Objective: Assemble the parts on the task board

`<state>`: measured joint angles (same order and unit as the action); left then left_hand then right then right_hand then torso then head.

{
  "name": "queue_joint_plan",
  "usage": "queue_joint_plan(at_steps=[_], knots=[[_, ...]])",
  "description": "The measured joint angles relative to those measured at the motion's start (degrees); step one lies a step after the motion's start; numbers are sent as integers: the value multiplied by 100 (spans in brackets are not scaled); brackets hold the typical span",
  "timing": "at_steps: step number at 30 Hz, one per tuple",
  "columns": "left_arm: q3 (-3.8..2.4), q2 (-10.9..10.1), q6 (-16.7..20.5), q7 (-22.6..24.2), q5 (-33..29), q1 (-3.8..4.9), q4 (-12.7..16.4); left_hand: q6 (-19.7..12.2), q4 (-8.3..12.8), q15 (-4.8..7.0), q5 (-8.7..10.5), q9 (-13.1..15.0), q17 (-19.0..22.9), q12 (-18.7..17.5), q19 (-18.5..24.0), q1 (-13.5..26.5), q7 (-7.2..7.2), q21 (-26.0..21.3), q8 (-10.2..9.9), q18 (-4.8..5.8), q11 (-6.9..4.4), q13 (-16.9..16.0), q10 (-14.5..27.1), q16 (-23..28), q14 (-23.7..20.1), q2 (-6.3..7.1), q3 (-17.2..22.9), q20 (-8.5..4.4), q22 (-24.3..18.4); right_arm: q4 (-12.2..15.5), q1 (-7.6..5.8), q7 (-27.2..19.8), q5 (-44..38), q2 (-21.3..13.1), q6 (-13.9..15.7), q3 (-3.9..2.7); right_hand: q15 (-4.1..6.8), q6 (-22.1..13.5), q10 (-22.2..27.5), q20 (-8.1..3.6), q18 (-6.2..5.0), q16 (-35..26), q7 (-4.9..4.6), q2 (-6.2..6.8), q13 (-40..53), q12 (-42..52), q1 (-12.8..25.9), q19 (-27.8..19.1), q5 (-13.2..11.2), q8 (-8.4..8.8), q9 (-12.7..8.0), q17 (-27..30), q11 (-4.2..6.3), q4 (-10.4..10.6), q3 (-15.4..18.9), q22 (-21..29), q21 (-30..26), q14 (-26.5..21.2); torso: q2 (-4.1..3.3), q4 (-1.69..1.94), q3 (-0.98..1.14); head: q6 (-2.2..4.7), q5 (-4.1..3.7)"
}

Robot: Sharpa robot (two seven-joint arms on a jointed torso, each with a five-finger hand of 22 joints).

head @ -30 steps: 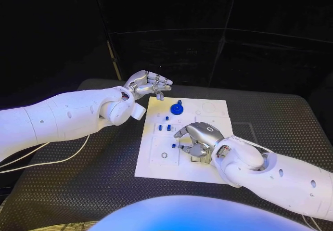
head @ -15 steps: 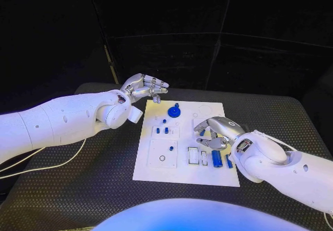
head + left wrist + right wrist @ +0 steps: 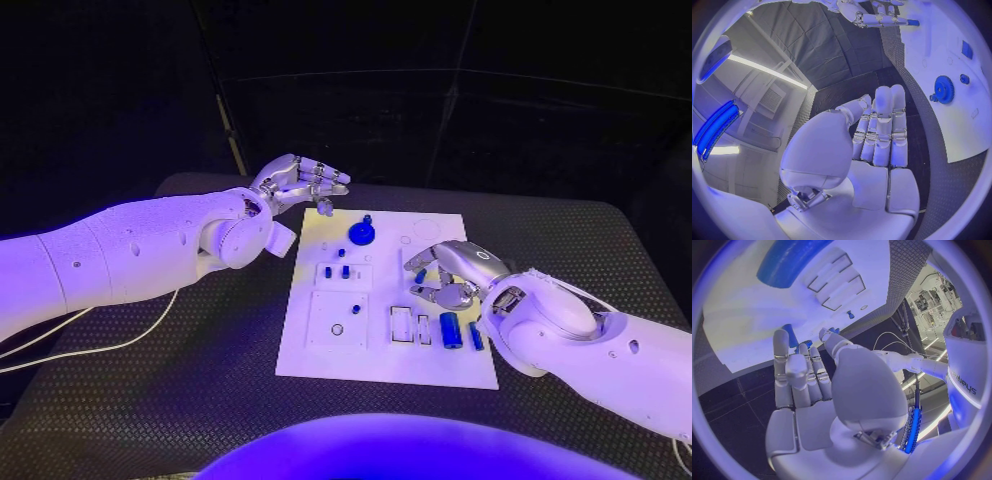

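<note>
Several small blue parts (image 3: 451, 329) look stiff, light and slippery, so I'd pinch them at mid-length. My right hand (image 3: 449, 273), frame centre-right, is curled over a small blue piece; my left hand (image 3: 300, 182), upper left, is curled on nothing.

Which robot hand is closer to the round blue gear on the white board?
Left. The left hand hovers just beyond the round blue gear, off the board's far-left corner; the right hand is farther.
</note>
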<state>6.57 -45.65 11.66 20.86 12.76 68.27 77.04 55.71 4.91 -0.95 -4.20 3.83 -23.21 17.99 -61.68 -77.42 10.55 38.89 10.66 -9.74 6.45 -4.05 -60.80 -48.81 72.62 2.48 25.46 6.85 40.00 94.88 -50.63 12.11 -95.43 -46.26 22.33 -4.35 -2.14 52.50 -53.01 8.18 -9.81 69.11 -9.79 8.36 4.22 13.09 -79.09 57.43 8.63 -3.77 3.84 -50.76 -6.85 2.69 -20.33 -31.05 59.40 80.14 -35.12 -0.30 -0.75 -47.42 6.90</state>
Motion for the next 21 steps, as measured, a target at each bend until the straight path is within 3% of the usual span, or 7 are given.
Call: queue_joint_plan(at_steps=[7,21], knots=[[0,0,-4,-3,0,0,3,0,0,-9,0,0,0,0,0,0,0,0,0,0,0,0,0,0,9,0,0,0,-4,-69,0,-83,15,49,69,-7,44,50,0,-35,0,97,-8,-54,-15,105,-54,35,0,-23,9,-94,0,0,0,0,0,68,-2,-5,1,-16,4],[0,3,-10,-8,0,0,4,0,0,-9,0,0,-1,0,0,0,0,0,0,1,0,0,0,0,9,0,0,0,-4,-257,-1,-154,87,185,188,-78,6,27,136,-42,0,61,-53,0,-54,133,-107,42,24,0,-5,75,-31,1,34,4,0,70,7,-5,4,-26,-15]])
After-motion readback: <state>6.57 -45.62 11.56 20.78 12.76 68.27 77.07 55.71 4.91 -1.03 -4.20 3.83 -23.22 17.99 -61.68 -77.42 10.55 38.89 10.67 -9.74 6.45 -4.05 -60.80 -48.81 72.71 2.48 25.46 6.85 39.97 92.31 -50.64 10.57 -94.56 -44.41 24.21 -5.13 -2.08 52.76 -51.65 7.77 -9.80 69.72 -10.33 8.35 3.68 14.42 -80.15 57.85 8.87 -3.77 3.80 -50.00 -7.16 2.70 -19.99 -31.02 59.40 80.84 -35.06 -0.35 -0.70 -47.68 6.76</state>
